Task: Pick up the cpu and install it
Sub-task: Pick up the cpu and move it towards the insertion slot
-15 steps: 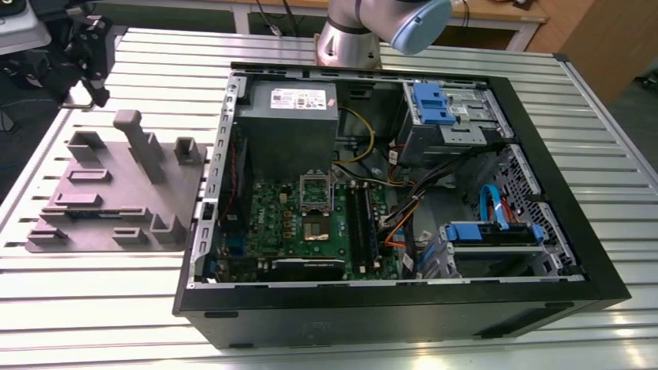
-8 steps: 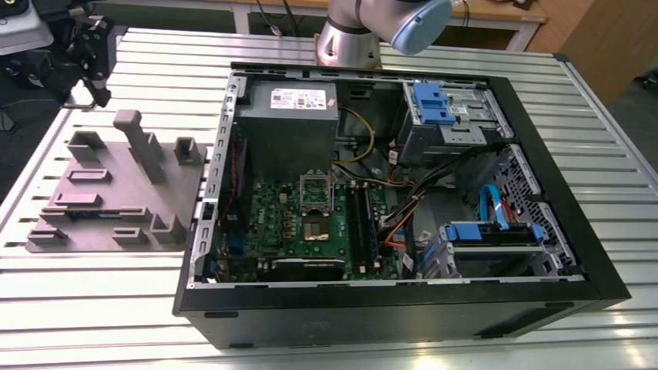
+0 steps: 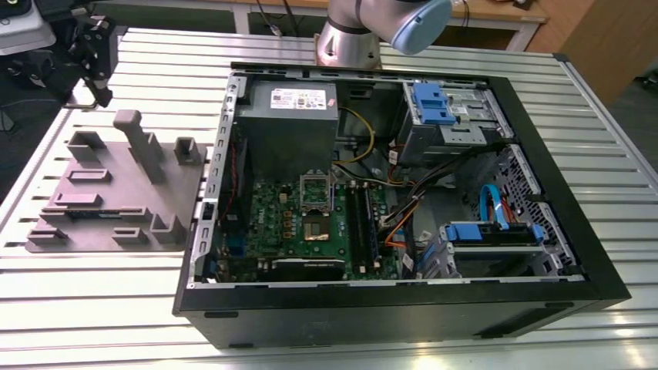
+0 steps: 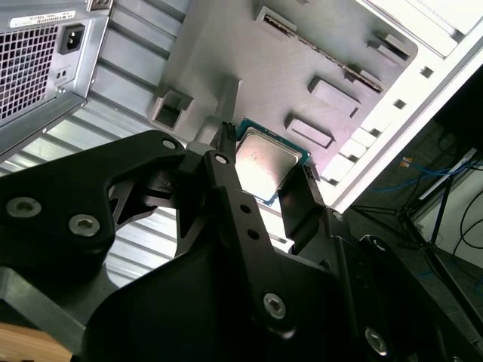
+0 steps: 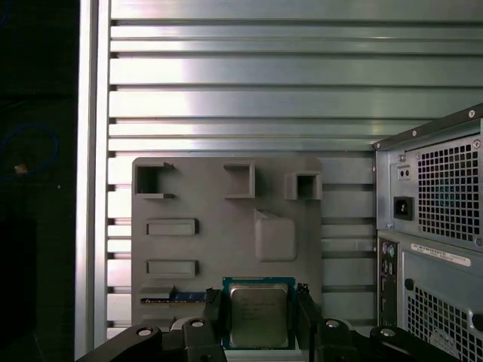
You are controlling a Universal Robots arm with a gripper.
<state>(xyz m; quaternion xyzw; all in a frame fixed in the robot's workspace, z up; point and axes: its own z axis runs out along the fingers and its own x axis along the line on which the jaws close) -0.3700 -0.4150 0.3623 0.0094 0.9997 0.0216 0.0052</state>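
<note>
On the ribbed metal table (image 3: 103, 308) lay an open computer case (image 3: 411, 316), a white label (image 3: 295, 99) on its power supply, with a grey tray (image 3: 113, 208) beside it. The gripper (image 5: 259, 313) had its fingers (image 5: 213, 315) clamped on the cpu (image 5: 256, 320), holding it clear of the tray; the print on its lid was illegible.

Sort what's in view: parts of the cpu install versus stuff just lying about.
In the job: the cpu, held in the gripper; the motherboard in the open computer case.
Lying about: the grey tray; the memory stick on it; the power supply.
</note>
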